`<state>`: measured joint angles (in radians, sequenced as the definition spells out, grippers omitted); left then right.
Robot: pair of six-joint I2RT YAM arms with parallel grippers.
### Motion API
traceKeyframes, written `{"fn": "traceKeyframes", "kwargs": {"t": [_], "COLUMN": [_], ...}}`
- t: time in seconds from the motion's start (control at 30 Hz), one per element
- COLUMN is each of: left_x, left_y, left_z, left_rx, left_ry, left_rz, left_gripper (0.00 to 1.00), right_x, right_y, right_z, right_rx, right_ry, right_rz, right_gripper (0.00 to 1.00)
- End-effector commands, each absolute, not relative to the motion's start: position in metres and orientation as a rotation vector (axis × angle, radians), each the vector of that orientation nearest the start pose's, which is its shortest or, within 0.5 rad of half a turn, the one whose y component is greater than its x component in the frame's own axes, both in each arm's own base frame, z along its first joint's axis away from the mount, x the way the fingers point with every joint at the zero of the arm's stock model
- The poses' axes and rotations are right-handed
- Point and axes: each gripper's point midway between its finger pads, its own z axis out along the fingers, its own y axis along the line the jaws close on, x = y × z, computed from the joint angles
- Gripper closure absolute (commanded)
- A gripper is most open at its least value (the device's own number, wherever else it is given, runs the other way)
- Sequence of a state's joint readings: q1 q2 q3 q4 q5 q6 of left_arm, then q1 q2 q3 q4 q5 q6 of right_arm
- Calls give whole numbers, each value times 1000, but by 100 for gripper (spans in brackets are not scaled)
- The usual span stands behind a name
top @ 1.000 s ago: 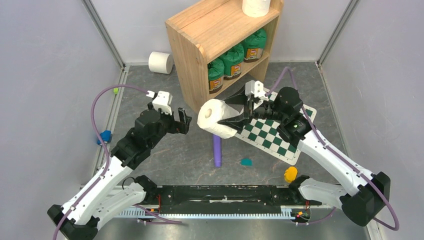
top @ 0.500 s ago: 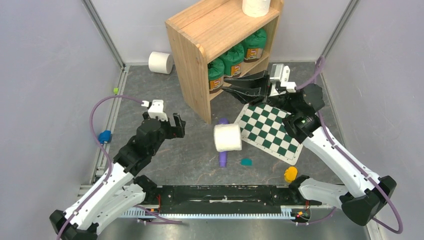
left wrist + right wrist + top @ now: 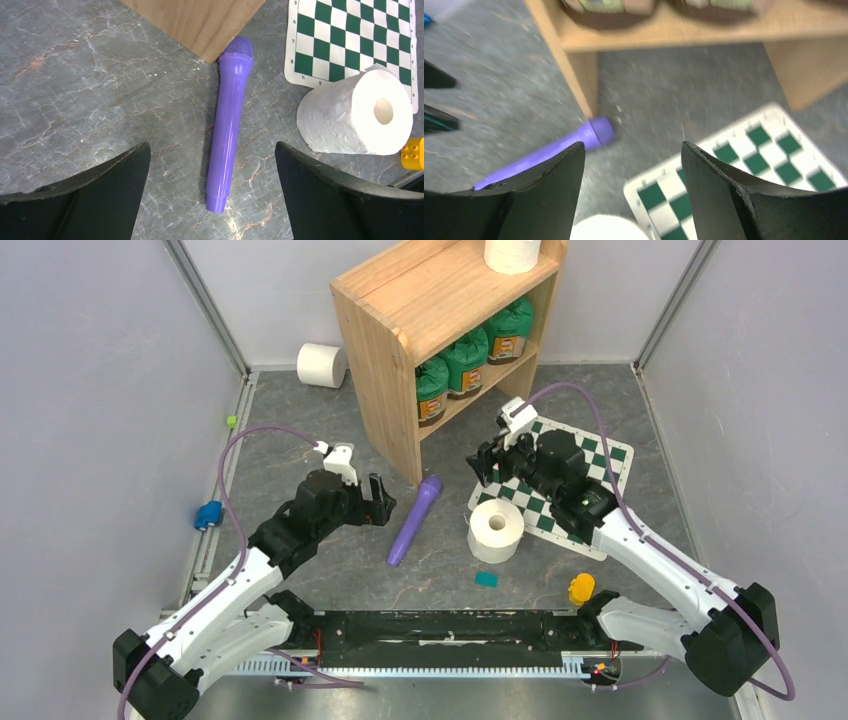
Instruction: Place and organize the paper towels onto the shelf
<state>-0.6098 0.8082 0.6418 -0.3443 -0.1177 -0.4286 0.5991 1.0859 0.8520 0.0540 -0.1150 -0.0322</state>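
The wooden shelf [image 3: 430,300] stands at the back. One paper towel roll [image 3: 512,254] stands on its top. A second roll [image 3: 321,364] lies on the floor left of the shelf. A third roll [image 3: 496,530] stands on end by the checkered board's near corner; it also shows in the left wrist view [image 3: 357,112] and, blurred, at the bottom of the right wrist view [image 3: 606,230]. My right gripper [image 3: 481,464] [image 3: 631,190] is open and empty, above and behind this roll. My left gripper [image 3: 380,502] [image 3: 212,200] is open and empty over a purple microphone.
The purple toy microphone [image 3: 415,519] [image 3: 230,125] lies on the floor by the shelf's side panel [image 3: 195,20]. Green canisters [image 3: 465,360] fill the lower tier. The green-and-white checkered board [image 3: 585,465] lies right. A teal piece [image 3: 487,579], yellow toy [image 3: 580,588] and blue piece [image 3: 208,513] lie about.
The roll left my right gripper, fell to the floor and now stands on end. My right arm swung back, then came forward again. The microphone shifted; my left gripper moved right.
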Motion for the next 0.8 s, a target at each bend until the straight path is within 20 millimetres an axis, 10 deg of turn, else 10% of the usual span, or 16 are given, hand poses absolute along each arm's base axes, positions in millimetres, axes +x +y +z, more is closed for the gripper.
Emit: {"fn": "traceKeyframes", "kwargs": {"t": [0.0, 0.23, 0.77], "left_x": [242, 242, 261], "left_y": [-175, -157, -106], "left_z": [178, 174, 184], "left_rx": [104, 148, 250], "left_ry": [2092, 2105, 2019], "left_rz": [-590, -460, -56], "left_gripper": [0, 0, 0], "right_x": [308, 285, 242], "right_y": [178, 136, 159], "right_z": [217, 175, 126], "right_rx": [-437, -390, -542], "right_ry": [1880, 2145, 2440], "right_rz": [271, 63, 239], "right_gripper": [27, 26, 31]}}
